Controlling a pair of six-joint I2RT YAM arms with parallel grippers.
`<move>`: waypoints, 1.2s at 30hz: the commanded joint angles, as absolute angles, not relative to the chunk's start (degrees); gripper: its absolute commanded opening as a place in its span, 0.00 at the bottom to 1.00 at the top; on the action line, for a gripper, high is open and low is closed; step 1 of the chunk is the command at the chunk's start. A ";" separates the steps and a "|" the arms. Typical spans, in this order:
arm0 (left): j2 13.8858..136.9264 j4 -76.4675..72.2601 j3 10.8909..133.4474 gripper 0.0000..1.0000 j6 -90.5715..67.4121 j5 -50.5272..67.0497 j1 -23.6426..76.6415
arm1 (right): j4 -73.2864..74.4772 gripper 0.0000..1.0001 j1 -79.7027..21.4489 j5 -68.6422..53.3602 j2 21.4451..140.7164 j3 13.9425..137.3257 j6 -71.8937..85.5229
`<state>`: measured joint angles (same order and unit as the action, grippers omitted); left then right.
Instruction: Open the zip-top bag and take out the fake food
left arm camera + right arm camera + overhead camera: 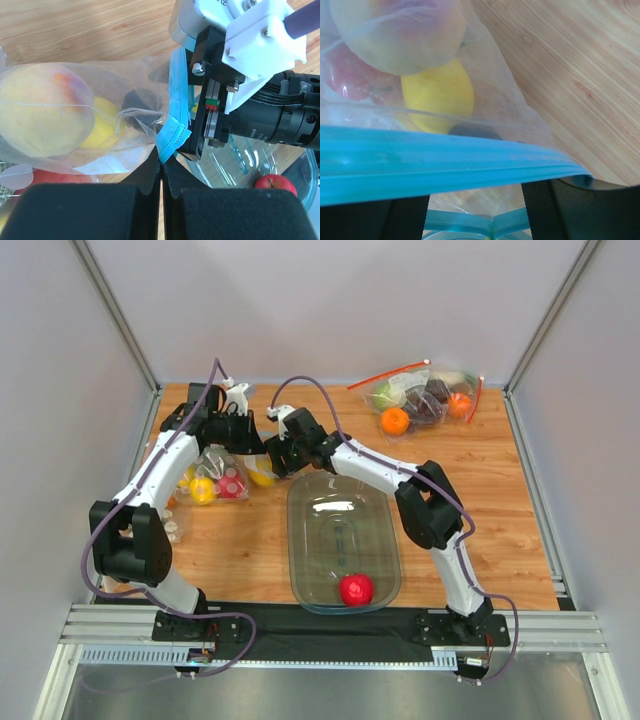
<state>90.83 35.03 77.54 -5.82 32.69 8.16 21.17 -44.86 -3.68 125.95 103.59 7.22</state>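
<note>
The zip-top bag (258,472) hangs between my two grippers above the wood. In the left wrist view its light-blue strip (175,135) runs into my left gripper (162,162), which is shut on the strip's end. Inside the bag are the peach (40,115), the lemon (102,130) and the dark plum (137,100). My right gripper (275,458) is at the bag's mouth. In the right wrist view its fingers (542,210) stand apart, with the blue strip (445,160) lying across them and hiding their tips. The red apple (356,589) lies in the clear tub (300,530).
A second clear bag (212,483) with yellow and red pieces lies left of the zip-top bag. A larger bag with red strips (425,395), holding an orange, grapes and green fruit, lies at the back right. Metal rails edge the table.
</note>
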 commanded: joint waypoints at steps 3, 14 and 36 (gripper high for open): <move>91.05 33.57 78.84 0.00 -5.98 35.68 8.35 | 24.69 0.67 -45.26 -6.93 129.81 107.57 6.50; 92.02 32.96 78.40 0.00 -6.15 34.63 8.35 | 34.62 0.66 -45.35 -9.23 136.58 117.15 4.05; 90.79 35.33 77.87 0.00 -4.75 28.04 11.69 | 36.21 0.58 -48.25 -6.59 137.99 112.51 0.26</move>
<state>92.84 39.13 77.03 -4.95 26.44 10.96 33.71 -45.45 -6.59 136.09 115.22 2.92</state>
